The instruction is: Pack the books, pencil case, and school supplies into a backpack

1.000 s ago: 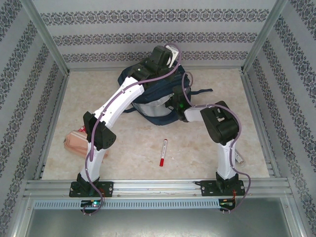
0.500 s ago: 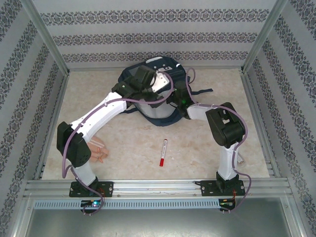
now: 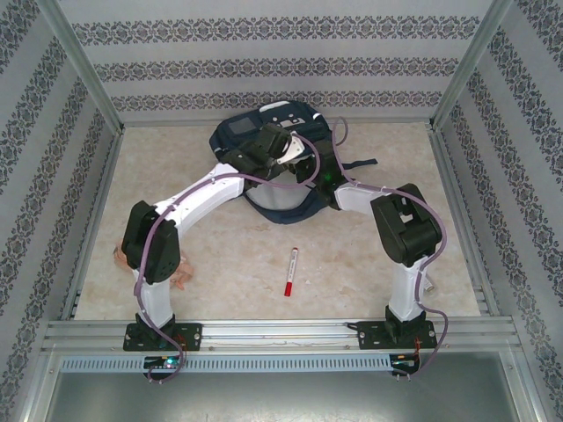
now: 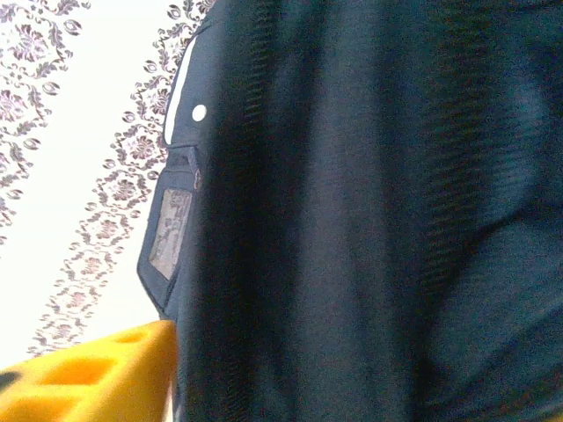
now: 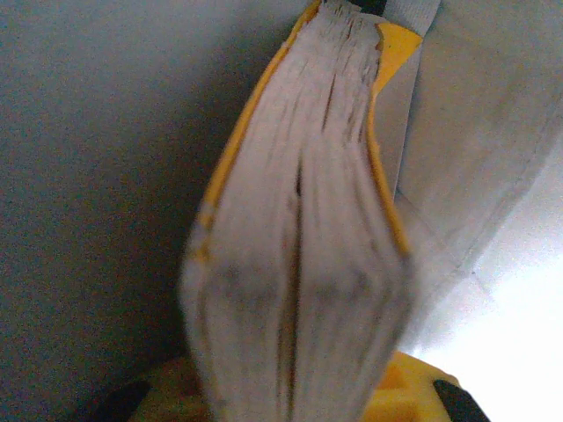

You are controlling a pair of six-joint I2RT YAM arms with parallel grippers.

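since a second ago the left arm has drawn back from the far wall, and its left tool [image 3: 283, 155] now hangs over the mouth of the backpack [image 3: 236, 134]. the backpack lies at the far middle of the counter [image 3: 378, 264], with its navy fabric close up in front of the left wrist camera. whether the left tool's jaws are apart or together i cannot tell. the right tool [image 3: 318, 176] reaches into the opening from the right, clamped on the book [image 5: 299, 246], which stands on edge against the grey lining. so the book is the step in hand. next, i judge, it needs pushing deeper and then letting go. the pencil case [image 3: 182, 271] lies near left, half under the left arm. the marker [image 3: 289, 271] lies near the middle. both are still unpacked.
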